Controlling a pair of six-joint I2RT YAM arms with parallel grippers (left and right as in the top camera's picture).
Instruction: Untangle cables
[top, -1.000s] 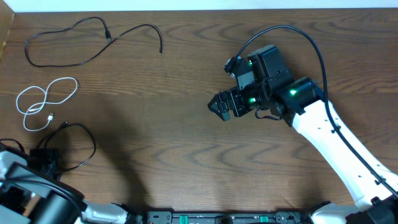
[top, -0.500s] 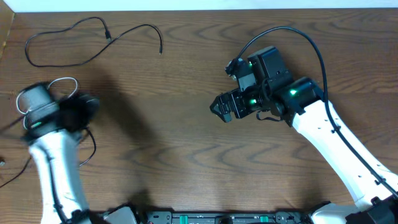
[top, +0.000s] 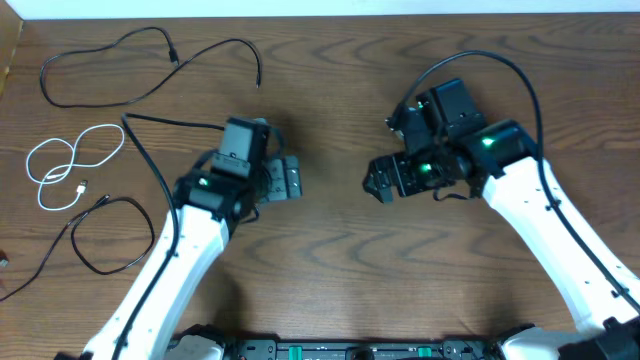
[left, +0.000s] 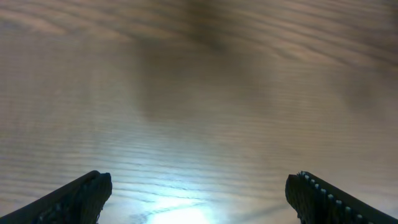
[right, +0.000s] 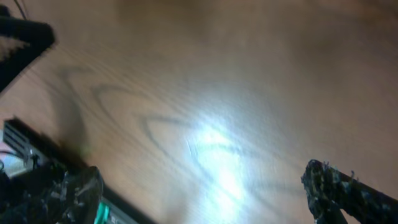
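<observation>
Along the counter's left edge, far black cable (top: 172, 58), white cable (top: 70, 162), near black cable (top: 105, 201) lie apart. Left tool (top: 290, 183), right tool (top: 378, 183) released, empty; we'd withdraw high, clear of loops.

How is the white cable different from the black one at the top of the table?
The white cable is curled into a few loops; the black cable trails out in one long wavy line. The white one takes up far less table than the black one. Both lie loose and apart, with nothing holding them.
</observation>
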